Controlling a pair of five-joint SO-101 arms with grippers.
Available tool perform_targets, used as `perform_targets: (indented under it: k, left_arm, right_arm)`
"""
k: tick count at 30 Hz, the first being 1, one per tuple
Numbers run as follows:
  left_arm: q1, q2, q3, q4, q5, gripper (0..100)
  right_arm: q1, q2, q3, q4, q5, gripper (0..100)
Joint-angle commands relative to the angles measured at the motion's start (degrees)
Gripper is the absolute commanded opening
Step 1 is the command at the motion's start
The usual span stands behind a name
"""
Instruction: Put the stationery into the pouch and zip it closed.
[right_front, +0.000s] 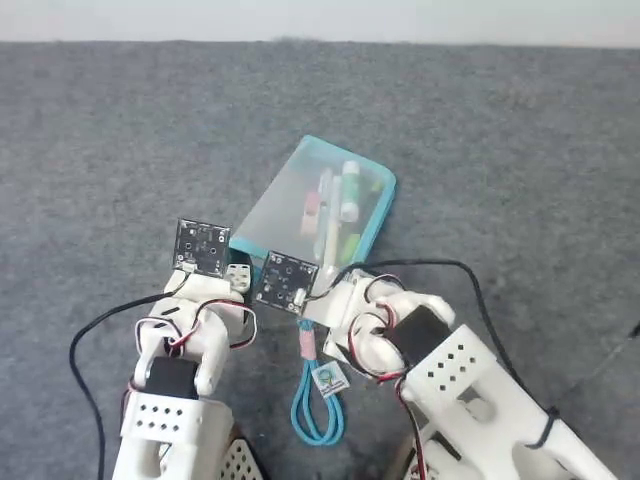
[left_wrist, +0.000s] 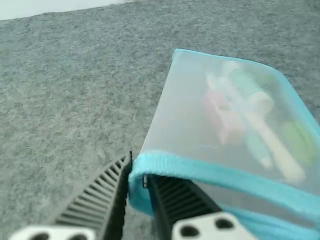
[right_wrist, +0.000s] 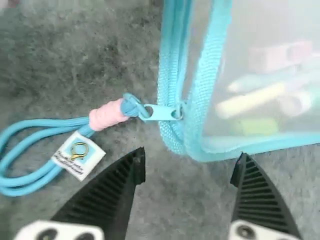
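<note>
A grey, felt-like table covering (right_front: 110, 150) runs back to a pale wall (right_front: 320, 18) at its far edge.

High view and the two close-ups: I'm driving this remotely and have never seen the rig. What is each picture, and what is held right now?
These are two small white robot arms, each ending in a two-fingered gripper. The high view comes from a fixed camera looking down on the grey table; the other two come from a camera on each arm's wrist, looking along its black fingers. On the table lies a see-through pouch with teal edging, the stationery inside it. The left gripper is pinched shut on the pouch's teal edge at one corner. The right gripper is open and holds nothing; it hangs just short of the zip pull, from which a blue cord loop with a small tag trails on the table.
</note>
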Motion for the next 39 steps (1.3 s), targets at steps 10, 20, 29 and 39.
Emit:
perform_targets:
  k: [10,20,29,39]
  left_arm:
    - [-0.2,1.0,-5.9,1.3,0.7,1]
    - [-0.2,1.0,-5.9,1.4,0.7,1]
    - [-0.2,0.8,-5.9,1.4,0.7,1]
    - [-0.2,0.6,-12.3,9.3,0.5,10]
  right_arm:
    - [1.3,-1.8,8.9,-17.5,4.1,27.4]
    - [1.4,-1.8,22.8,-48.6,4.3,26.9]
    - [7.6,-1.9,22.9,-49.3,4.2,0.0]
    - [14.7,-1.2,17.5,-48.6,-0.2,0.6]
